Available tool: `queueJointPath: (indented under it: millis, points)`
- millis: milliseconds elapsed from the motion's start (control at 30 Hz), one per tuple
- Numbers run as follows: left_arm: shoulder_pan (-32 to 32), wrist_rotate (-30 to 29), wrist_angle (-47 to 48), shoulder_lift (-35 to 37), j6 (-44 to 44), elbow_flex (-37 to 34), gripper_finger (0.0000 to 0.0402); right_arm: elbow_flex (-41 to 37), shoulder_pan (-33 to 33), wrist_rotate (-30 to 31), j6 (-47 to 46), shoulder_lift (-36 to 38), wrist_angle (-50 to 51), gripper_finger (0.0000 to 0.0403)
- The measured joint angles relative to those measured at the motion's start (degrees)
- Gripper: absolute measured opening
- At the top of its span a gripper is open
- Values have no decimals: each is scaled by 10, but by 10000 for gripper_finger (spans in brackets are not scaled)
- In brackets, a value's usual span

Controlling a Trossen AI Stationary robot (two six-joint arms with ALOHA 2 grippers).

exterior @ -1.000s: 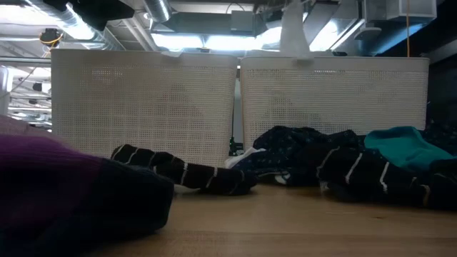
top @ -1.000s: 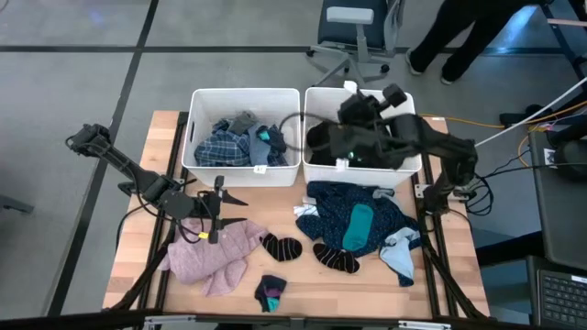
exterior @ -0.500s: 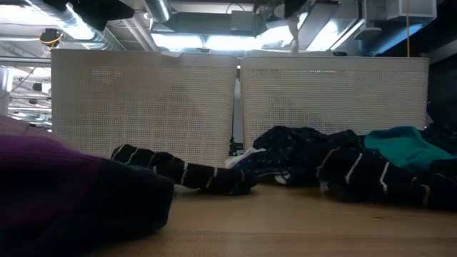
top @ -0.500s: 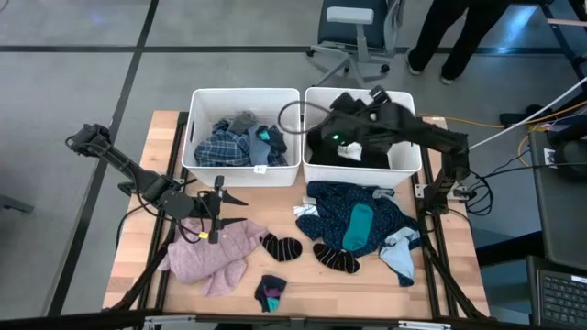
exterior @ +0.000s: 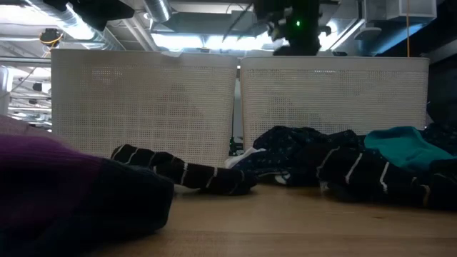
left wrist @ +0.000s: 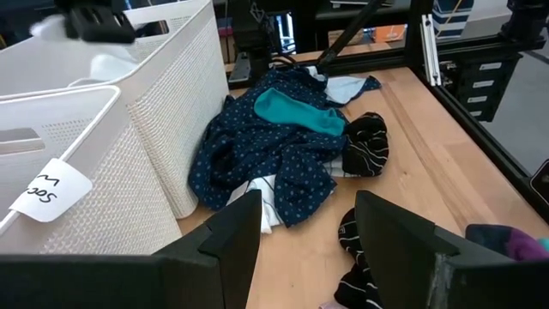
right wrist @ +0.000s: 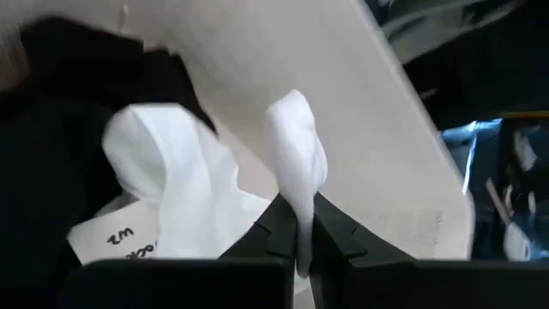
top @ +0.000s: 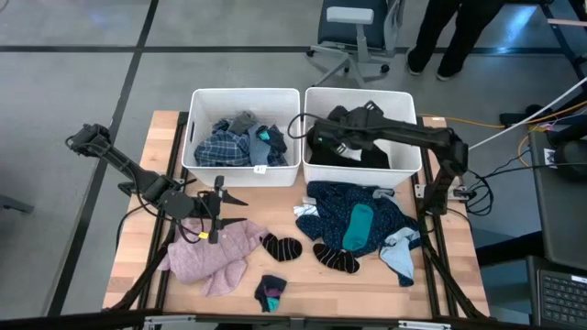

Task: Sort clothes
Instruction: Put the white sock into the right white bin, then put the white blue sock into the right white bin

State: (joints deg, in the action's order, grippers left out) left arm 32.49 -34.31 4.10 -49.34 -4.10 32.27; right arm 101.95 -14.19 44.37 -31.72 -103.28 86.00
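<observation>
Pinching limp white cloth [right wrist: 296, 184], right hand [right wrist: 297, 230].

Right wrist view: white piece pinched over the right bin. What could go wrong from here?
1. The right gripper is shut on the white cloth; if it lifts without releasing, the piece may come back out of the right bin.
2. The jaws sit close to the bin wall, so a sideways exit could bump it.
3. The left gripper waits, open, by the pink top.

You get even, bright overhead light on the bench [top: 303, 280] with soft shadows; ceiling lamps [exterior: 207, 39] glare in the low view, where the nearest purple cloth [exterior: 64, 185] blurs.
</observation>
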Motion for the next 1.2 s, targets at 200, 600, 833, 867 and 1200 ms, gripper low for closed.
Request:
queueJointPath:
  millis: [200, 600, 833, 867, 1200]
  points:
    - [0, 0, 0, 0, -5, 0, 180, -34, -18, -45, -13, 0, -3, 64]
    - [0, 0, 0, 0, -10, 0, 180, 2, -16, -91, -12, 0, 3, 254]
    - [0, 0, 0, 0, -14, 0, 180, 90, -1, -97, -16, 3, 40, 260]
    - [0, 0, 0, 0, -14, 0, 180, 106, 4, -102, -16, 4, 40, 259]
    - [0, 0, 4, 0, -15, 0, 180, 228, 86, -154, 9, 7, 40, 255]
